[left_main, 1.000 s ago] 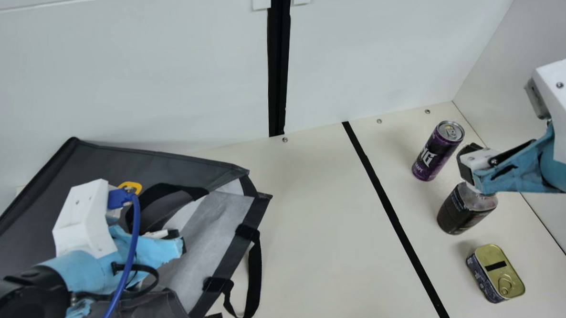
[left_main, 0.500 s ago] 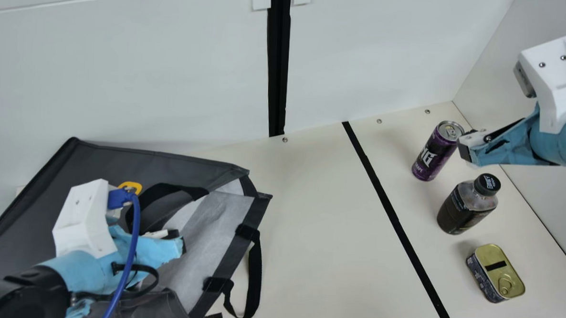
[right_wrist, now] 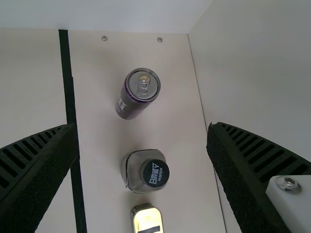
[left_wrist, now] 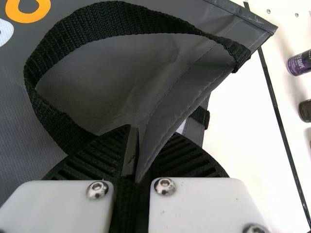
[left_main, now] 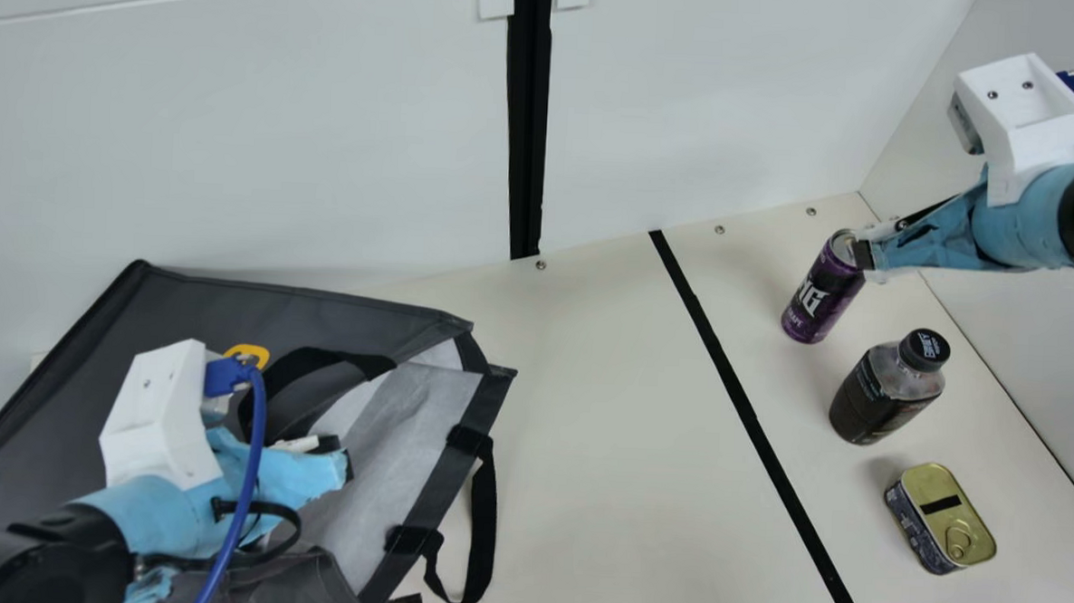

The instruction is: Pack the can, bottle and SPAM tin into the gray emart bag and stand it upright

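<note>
The gray bag (left_main: 228, 311) lies at the left of the main view, its pale-lined mouth facing right. My left gripper (left_main: 344, 456) is at that mouth; in the left wrist view the left gripper (left_wrist: 138, 170) is shut on the bag's edge. At the right, my right gripper (left_main: 865, 252) overlaps the top of the upright purple can (left_main: 818, 300). The black-capped bottle (left_main: 882, 398) stands nearer, and the SPAM tin (left_main: 944, 519) lies flat in front of it. In the right wrist view the right gripper (right_wrist: 143, 165) is wide open above the bottle (right_wrist: 141, 170), holding nothing.
Black tape (left_main: 758, 429) runs across the table (left_main: 603, 458) between the bag and the three items. White walls (left_main: 709, 101) rise behind and at the right. One bag handle (left_main: 484, 526) lies on the table by the mouth.
My right gripper has risen off the bottle and moved back toward the can, uncovering the bottle's cap. The left arm, bag, can, bottle and tin have kept still.
</note>
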